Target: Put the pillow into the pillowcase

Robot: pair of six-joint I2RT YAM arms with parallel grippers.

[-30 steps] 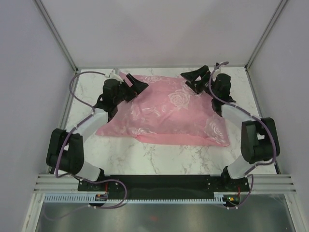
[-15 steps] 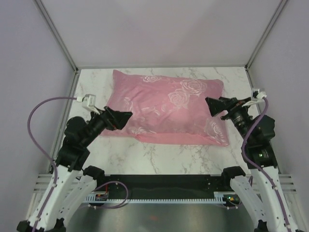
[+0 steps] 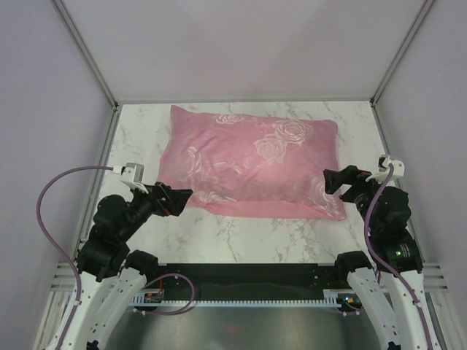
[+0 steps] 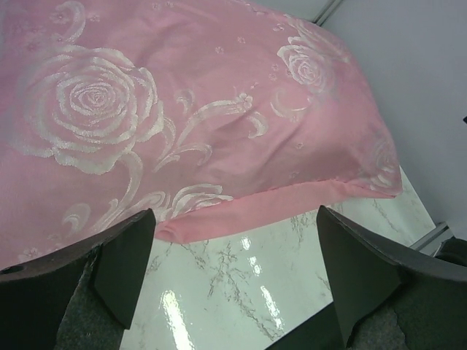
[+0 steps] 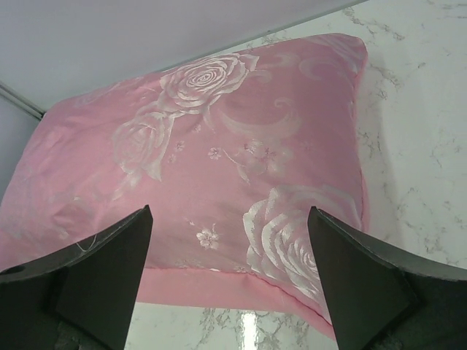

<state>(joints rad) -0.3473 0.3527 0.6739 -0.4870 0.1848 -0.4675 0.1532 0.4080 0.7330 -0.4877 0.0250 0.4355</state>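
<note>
Plump pillowcase (image 3: 252,164) lengthwise left-to-right on table (image 3: 255,237), bare marble along near hem. Left gripper (image 3: 182,198) and right gripper (image 3: 330,181) spread wide, empty, by the 2 near corners.

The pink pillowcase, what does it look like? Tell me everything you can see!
The pillowcase is shiny pink satin-looking cloth with paler woven roses and swirls. It looks puffed up, as if stuffed, with a flat hem along its near edge. It lies on the white marble-look table, long side running left to right, slightly slanted. Only the table touches it.
</note>
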